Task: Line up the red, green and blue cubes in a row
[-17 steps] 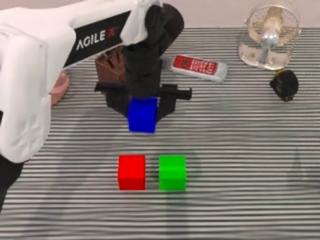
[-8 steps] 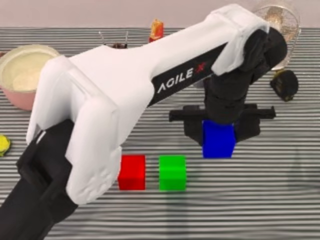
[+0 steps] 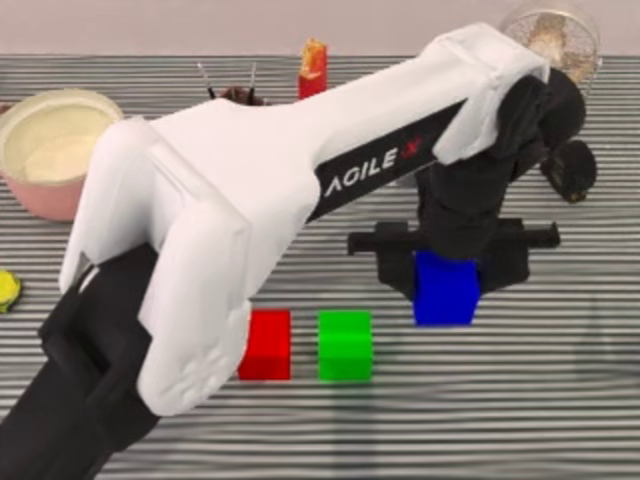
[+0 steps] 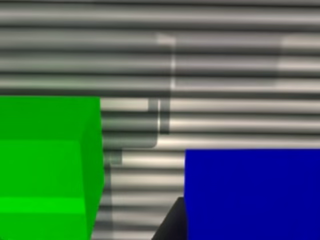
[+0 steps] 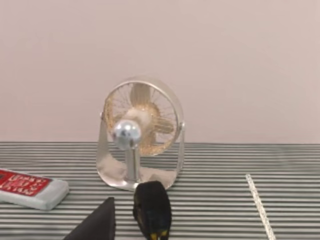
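Observation:
The red cube [image 3: 266, 344] and the green cube [image 3: 345, 345] sit side by side near the table's front, a small gap between them. My left gripper [image 3: 445, 278] is shut on the blue cube [image 3: 445, 295], holding it right of the green cube and a little farther back. In the left wrist view the blue cube [image 4: 250, 195] fills the corner beside a dark finger [image 4: 172, 225], with the green cube [image 4: 45, 165] next to it. My right gripper [image 5: 142, 220] is outside the top view; one finger [image 5: 100, 225] shows, with open space beside it.
A pink bowl [image 3: 50, 150] stands at the back left and a small red carton [image 3: 313, 65] at the back middle. A wire fan [image 3: 555, 30] and a black tape measure [image 3: 572, 168] are at the back right. A red-and-white bar [image 5: 30, 187] lies near the fan.
My left arm has swung right with the blue cube, from behind the red cube to right of the green cube. Over the last half second it moved slightly right and forward.

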Robot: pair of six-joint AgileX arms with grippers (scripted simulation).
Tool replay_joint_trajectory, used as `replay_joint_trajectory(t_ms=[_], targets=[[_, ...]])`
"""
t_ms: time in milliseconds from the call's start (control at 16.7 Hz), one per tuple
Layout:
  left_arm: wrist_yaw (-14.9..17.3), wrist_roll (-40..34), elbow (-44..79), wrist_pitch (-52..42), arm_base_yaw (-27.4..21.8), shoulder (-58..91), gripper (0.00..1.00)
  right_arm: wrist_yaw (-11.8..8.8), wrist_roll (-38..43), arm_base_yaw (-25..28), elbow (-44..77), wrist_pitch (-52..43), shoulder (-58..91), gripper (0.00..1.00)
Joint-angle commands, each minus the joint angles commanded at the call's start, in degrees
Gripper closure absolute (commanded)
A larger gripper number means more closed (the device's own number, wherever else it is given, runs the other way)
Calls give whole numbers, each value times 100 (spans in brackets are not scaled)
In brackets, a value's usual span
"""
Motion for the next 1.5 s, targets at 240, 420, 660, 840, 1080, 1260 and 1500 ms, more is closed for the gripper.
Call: replay_joint_trajectory(t_ms=[240, 420, 660, 840, 1080, 1260, 1500], targets=[[-1, -18, -825, 891, -12, 64, 100, 0, 0, 0, 0, 0, 0, 0], [3, -23, -1188, 1262, -30, 98, 100, 0, 0, 0, 0, 0, 0, 0], [3, -23, -1195, 1269, -30, 99, 100, 0, 0, 0, 0, 0, 0, 0], [3, -23, -1195, 1269, -30, 99, 77, 0, 0, 0, 0, 0, 0, 0], [3, -23, -1195, 1269, -30, 99, 47, 0, 0, 0, 0, 0, 0, 0], [3, -23, -1195, 1269, -30, 99, 25, 0, 0, 0, 0, 0, 0, 0], [3, -23, -1195, 1269, -30, 99, 0, 0, 0, 0, 0, 0, 0, 0]])
